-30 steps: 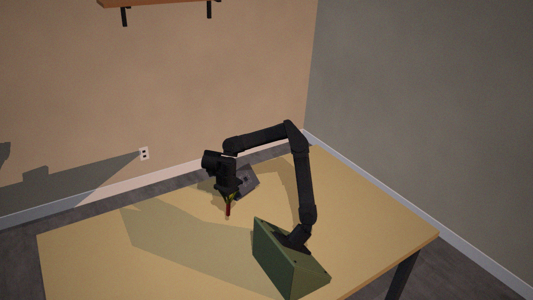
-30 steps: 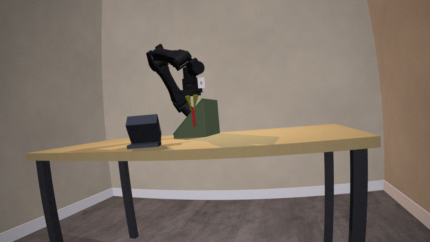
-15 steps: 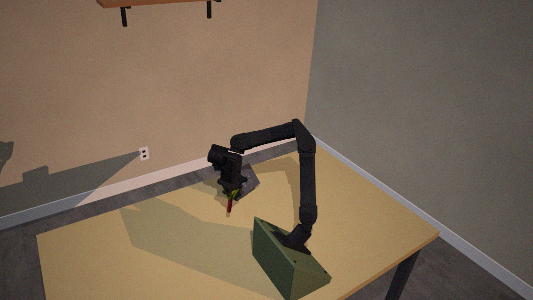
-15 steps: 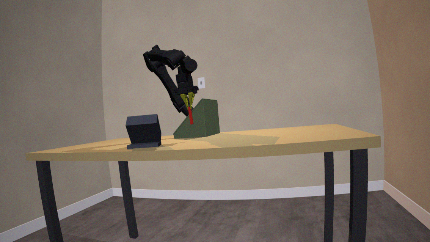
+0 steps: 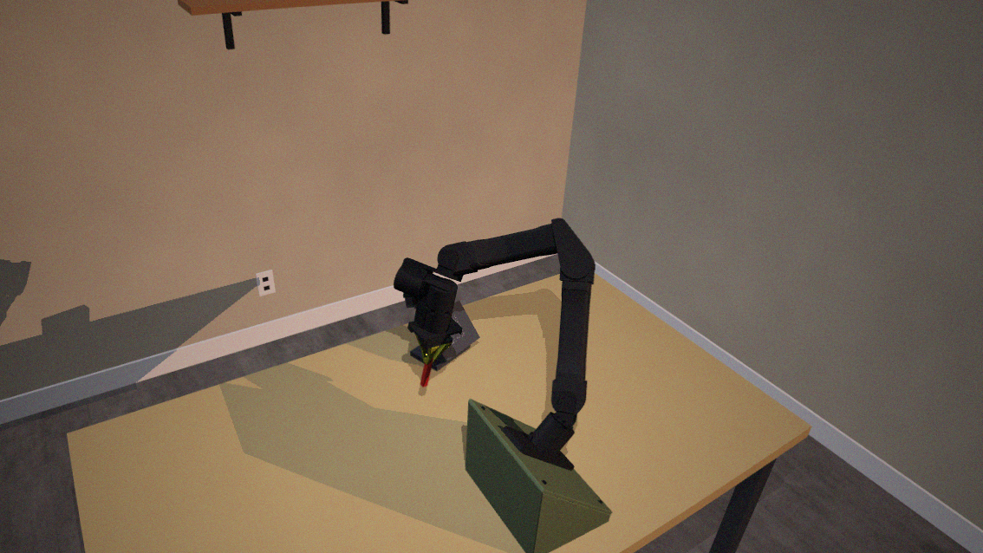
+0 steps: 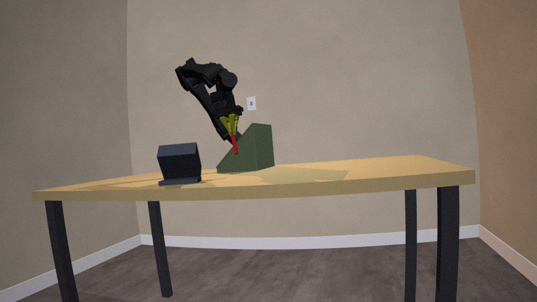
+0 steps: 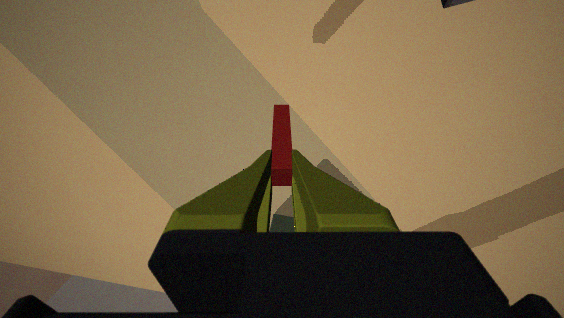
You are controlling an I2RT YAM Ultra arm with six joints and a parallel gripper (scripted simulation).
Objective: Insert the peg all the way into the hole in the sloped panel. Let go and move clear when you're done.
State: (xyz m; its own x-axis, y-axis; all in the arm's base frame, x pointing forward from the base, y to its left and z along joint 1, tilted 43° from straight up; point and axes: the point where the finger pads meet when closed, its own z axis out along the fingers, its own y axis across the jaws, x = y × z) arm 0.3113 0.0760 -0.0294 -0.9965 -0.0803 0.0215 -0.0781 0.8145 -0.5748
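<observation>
My gripper (image 5: pixel 431 354) (image 6: pixel 232 127) (image 7: pixel 281 158) has yellow-green fingers and is shut on a slim red peg (image 5: pixel 426 375) (image 6: pixel 235 144) (image 7: pixel 282 142). The peg sticks out past the fingertips and hangs in the air above the table, tilted a little. The dark grey block with the sloped panel (image 5: pixel 469 332) (image 6: pixel 179 160) stands at the table's far side. In the top view it is mostly hidden behind the gripper, and its hole is not visible. In the wrist view only a corner of the block (image 7: pixel 452 2) shows at the top right.
A green wedge-shaped mount (image 5: pixel 511 481) (image 6: pixel 257 150) carries the arm's base near the table's front right. The tan table (image 5: pixel 687 413) (image 6: pixel 337 176) has edges close by on the right and front. A wall shelf (image 5: pixel 275 5) hangs high up.
</observation>
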